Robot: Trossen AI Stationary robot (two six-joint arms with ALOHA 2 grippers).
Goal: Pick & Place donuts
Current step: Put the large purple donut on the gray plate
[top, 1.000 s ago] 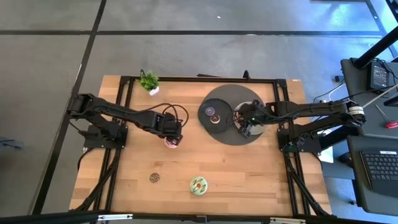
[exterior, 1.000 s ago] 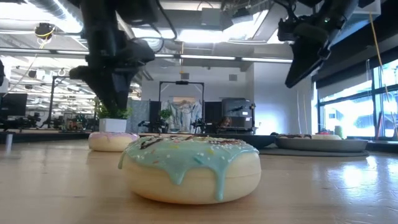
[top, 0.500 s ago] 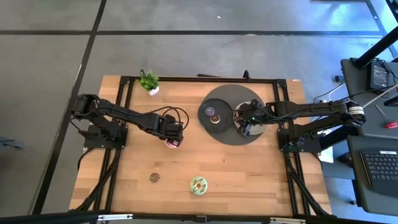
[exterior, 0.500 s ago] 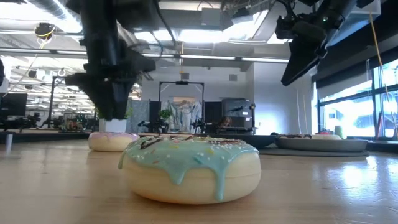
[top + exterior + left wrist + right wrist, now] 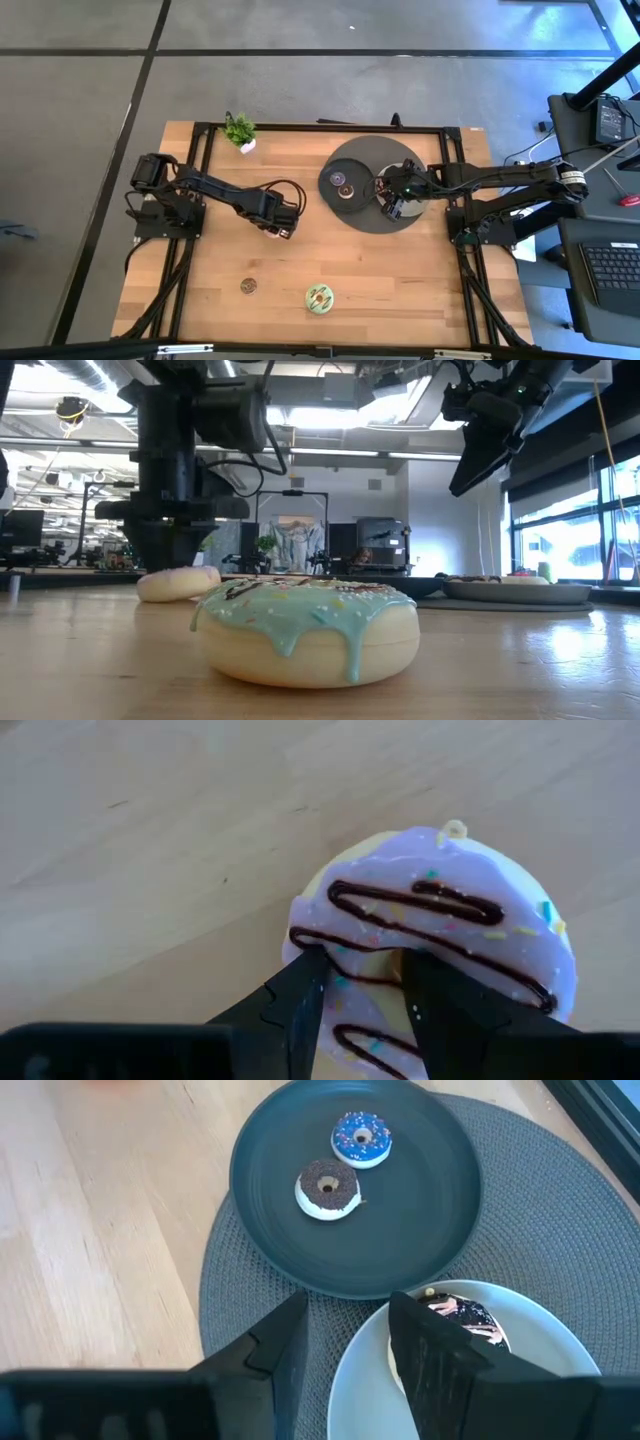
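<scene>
Though chocolate-drizzled, lilac-iced donut (image 5: 430, 960)

The left tool (image 5: 362, 1005) is covering the middle of the pink donut (image 5: 440, 935), whose lower part is running off the picture's edge. The right tool (image 5: 345, 1345) is hiding part of the chocolate donut (image 5: 462, 1318).

Behind your wooden bench (image 5: 390, 270), a grey tiled floor (image 5: 80, 90), bright ceiling strip lights (image 5: 330, 452) and tall windows (image 5: 560, 540) frame the open workshop.
</scene>
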